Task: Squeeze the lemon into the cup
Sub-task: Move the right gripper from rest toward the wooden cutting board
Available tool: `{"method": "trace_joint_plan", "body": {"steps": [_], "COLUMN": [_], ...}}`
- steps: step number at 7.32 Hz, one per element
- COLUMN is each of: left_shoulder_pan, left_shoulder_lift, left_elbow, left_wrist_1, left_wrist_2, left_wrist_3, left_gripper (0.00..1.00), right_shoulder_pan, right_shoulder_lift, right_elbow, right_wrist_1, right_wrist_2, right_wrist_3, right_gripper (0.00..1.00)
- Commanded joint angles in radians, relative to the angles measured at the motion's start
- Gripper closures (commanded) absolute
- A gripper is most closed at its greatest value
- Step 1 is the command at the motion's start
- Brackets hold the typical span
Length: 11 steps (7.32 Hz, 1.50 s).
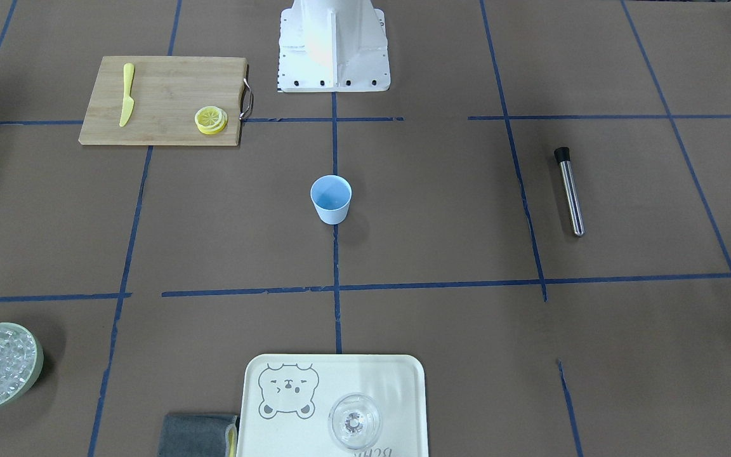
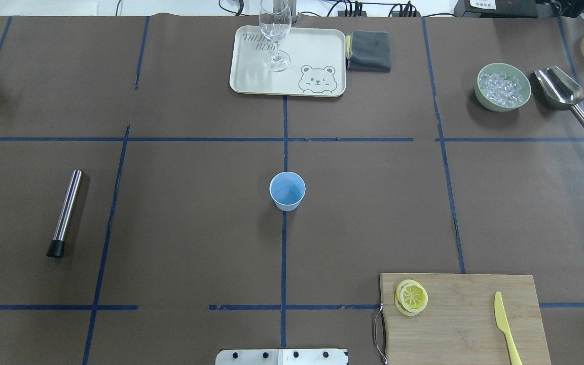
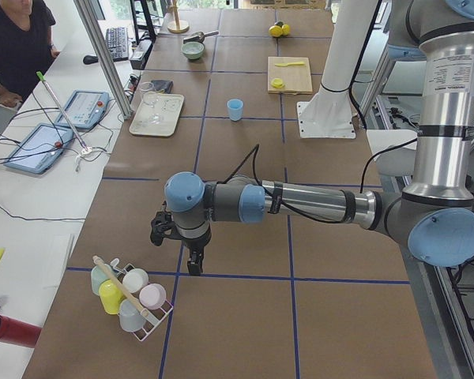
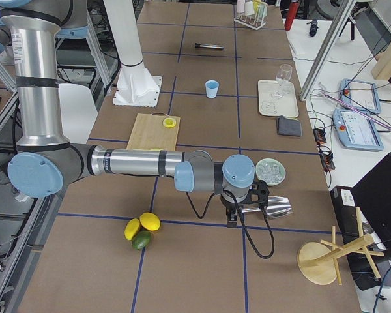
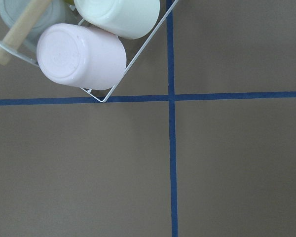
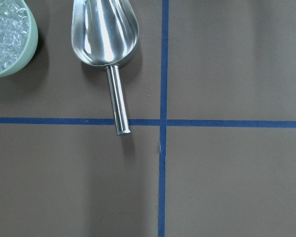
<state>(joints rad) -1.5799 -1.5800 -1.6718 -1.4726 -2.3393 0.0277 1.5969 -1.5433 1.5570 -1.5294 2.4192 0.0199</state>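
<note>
The light-blue cup [image 1: 331,198] stands upright at the table's centre, also in the overhead view [image 2: 287,191]. A small stack of yellow lemon slices [image 1: 211,119] lies on the wooden cutting board [image 1: 169,95], seen from overhead near the board's left end [image 2: 412,296]. My left gripper [image 3: 191,264] hangs over the table's far left end beside a cup rack, far from the cup. My right gripper [image 4: 231,218] hangs over the far right end near the scoop. I cannot tell whether either is open or shut; neither wrist view shows fingers.
A yellow toy knife [image 2: 506,327] lies on the board. A steel muddler [image 2: 65,213] lies left. A bear tray [image 2: 251,76] holds a clear glass [image 2: 275,35], with a grey cloth [image 2: 369,50] beside it. An ice bowl [image 2: 503,86] and steel scoop [image 6: 106,34] sit far right. A rack of cups [image 5: 84,54] stands far left.
</note>
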Motion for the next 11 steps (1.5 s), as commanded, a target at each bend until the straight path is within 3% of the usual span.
{"method": "trace_joint_plan", "body": {"steps": [1,4,6,7,9,11], "left_shoulder_pan": [0.000,0.003,0.008,0.008,0.009,0.040], "left_shoulder_lift": [0.000,-0.011,-0.014,-0.015,-0.015,-0.015], "left_elbow": [0.000,-0.019,-0.045,-0.046,-0.046,-0.048], "left_wrist_1": [0.000,-0.002,-0.002,-0.008,-0.066,-0.092], "left_wrist_2": [0.000,0.002,0.000,0.000,0.000,0.002], "left_wrist_3": [0.000,0.000,0.000,0.000,-0.003,-0.005], "left_gripper": [0.00,0.00,0.00,0.00,0.00,0.00], "right_shoulder_pan": [0.000,-0.005,-0.014,-0.052,-0.167,-0.329], "right_shoulder_lift": [0.002,0.014,0.023,0.069,0.094,0.117], "right_elbow": [0.000,0.014,0.011,0.008,0.053,0.186], "right_wrist_1": [0.002,0.006,0.125,0.115,0.124,0.129], "right_wrist_2": [0.000,0.003,0.011,0.017,0.011,-0.055], "right_wrist_3": [0.000,0.003,0.087,0.204,0.251,0.528], "right_gripper": [0.00,0.00,0.00,0.00,0.00,0.00]}}
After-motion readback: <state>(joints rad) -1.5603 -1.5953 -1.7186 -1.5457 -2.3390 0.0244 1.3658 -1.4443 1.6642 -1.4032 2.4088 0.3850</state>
